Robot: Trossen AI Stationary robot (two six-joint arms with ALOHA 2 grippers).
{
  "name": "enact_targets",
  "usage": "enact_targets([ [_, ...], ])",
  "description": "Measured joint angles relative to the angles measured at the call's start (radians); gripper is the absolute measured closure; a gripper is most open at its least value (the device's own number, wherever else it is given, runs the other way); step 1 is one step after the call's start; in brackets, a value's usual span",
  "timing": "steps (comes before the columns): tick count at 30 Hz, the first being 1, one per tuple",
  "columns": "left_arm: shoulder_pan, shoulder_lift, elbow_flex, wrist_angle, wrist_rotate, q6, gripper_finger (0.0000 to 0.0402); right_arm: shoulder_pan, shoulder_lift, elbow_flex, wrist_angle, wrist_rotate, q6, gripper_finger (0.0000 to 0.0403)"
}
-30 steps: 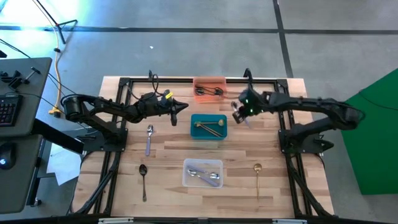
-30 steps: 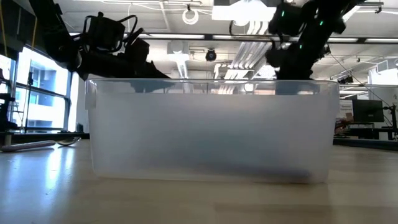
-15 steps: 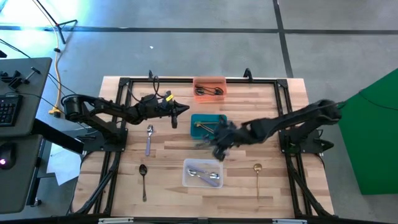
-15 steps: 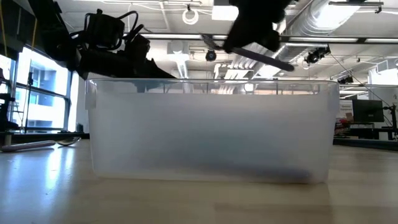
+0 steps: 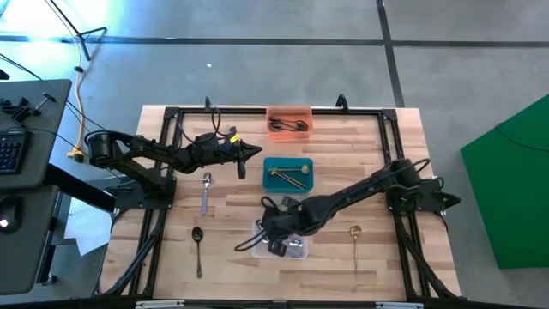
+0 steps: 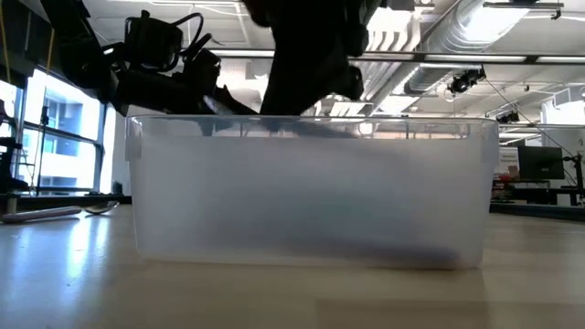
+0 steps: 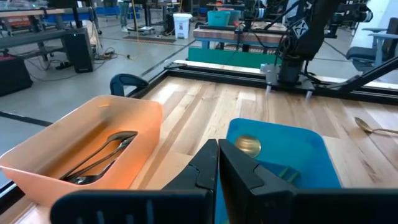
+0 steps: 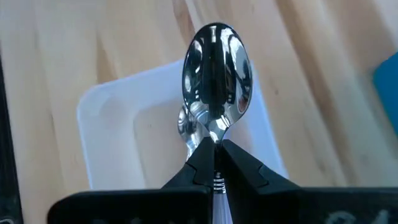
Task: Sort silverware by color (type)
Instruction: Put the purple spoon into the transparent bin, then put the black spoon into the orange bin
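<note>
1. Right claw (image 8: 214, 163) clamped on a silver spoon (image 8: 216, 74), over the clear bin (image 5: 296, 228) near the counter's (image 5: 232, 206) front edge.
2. Left claw (image 7: 217, 163) closed, empty, beside the teal bin (image 7: 298, 149) and orange bin (image 7: 93, 124).

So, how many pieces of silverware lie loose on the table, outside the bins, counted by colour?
silver piece: 1
black spoon: 1
gold spoon: 1
Total: 3
Not counted: the silver spoon held by the right gripper above the clear bin.
</note>
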Motion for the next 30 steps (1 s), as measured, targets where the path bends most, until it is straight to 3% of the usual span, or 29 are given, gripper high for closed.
enact_targets([
  [9, 0.0, 0.0, 0.0, 0.0, 0.0, 0.0, 0.0397, -0.004, 0.077, 0.009, 0.006, -0.058, 0.014, 0.0388],
  [20, 0.0, 0.0, 0.0, -0.046, 0.003, -0.026, 0.0397, -0.005, 0.077, 0.076, -0.091, -0.077, -0.104, 0.0285],
  [23, 0.0, 0.0, 0.0, -0.046, 0.003, -0.027, 0.0397, -0.005, 0.077, 0.159, -0.234, -0.034, -0.163, 0.0298],
  [30, 0.0, 0.0, 0.0, -0.046, 0.015, -0.027, 0.0398, -0.005, 0.066, 0.28, -0.547, 0.13, -0.233, 0.0395],
])
